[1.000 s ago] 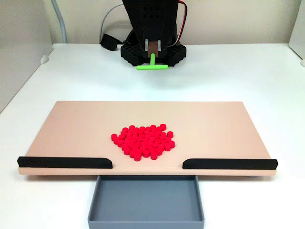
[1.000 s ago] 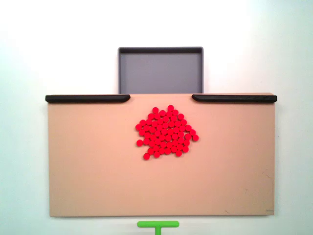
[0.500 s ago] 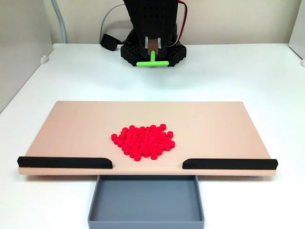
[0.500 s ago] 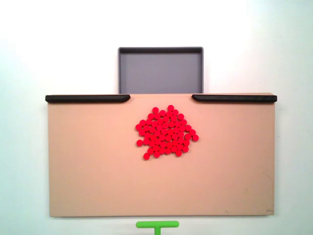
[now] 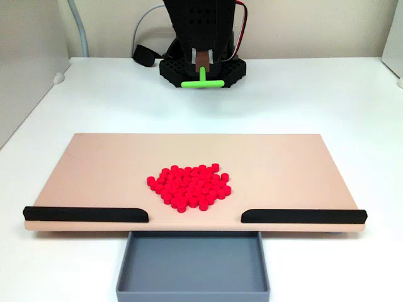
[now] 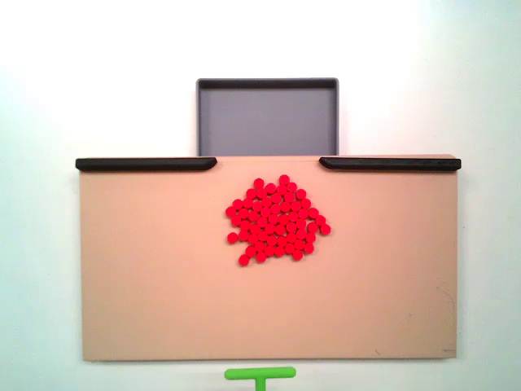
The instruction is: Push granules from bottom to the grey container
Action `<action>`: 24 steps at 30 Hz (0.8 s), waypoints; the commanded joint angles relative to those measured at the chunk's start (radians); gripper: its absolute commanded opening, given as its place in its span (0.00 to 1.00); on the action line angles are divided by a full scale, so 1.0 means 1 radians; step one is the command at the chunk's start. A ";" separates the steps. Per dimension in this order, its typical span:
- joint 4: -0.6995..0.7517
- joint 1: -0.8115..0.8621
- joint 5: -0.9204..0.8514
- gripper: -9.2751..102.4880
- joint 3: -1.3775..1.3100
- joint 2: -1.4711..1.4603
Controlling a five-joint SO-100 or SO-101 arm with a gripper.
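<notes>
The granules (image 5: 189,187) are a tight cluster of tiny red cylinders on the tan board (image 5: 283,163), seen from above as granules (image 6: 277,220) near the board's middle. The grey container (image 5: 192,264) sits empty against the board's near edge, between two black strips; from above the grey container (image 6: 267,122) lies beyond the board's top edge. My gripper (image 5: 201,66) hangs at the far side of the table, shut on the stem of a green T-shaped pusher (image 5: 201,83). The pusher (image 6: 260,374) shows just past the board's lower edge, apart from the granules.
Black strips (image 5: 85,214) (image 5: 303,216) line the board's near edge, leaving a gap over the container. The arm's black base (image 5: 170,69) stands behind the pusher, with a cable (image 5: 143,55) beside it. A grey panel (image 5: 28,69) rises at the left.
The gripper has lifted the green pusher slightly up and back toward the base. Granules, board and container have not moved.
</notes>
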 commanded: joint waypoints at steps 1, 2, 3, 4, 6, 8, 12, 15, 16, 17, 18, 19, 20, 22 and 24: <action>-0.028 0.000 0.003 0.08 -0.006 -0.005; -0.038 0.002 0.005 0.08 -0.006 -0.009; -0.051 0.002 0.005 0.08 -0.006 -0.017; -0.063 0.003 0.005 0.08 -0.006 -0.025; -0.087 0.008 0.005 0.08 -0.005 -0.040; -0.132 0.011 0.005 0.08 0.015 -0.049; -0.186 0.015 -0.012 0.08 0.060 -0.060; -0.227 0.015 -0.006 0.08 0.098 -0.058; -0.242 0.014 -0.003 0.08 0.110 -0.058; -0.247 0.011 -0.002 0.08 0.117 -0.058; -0.255 0.011 -0.003 0.08 0.124 -0.058; -0.267 0.009 -0.002 0.08 0.133 -0.058; -0.278 0.009 -0.003 0.08 0.146 -0.058; -0.314 0.009 -0.006 0.08 0.172 -0.063; -0.347 0.009 -0.011 0.08 0.187 -0.075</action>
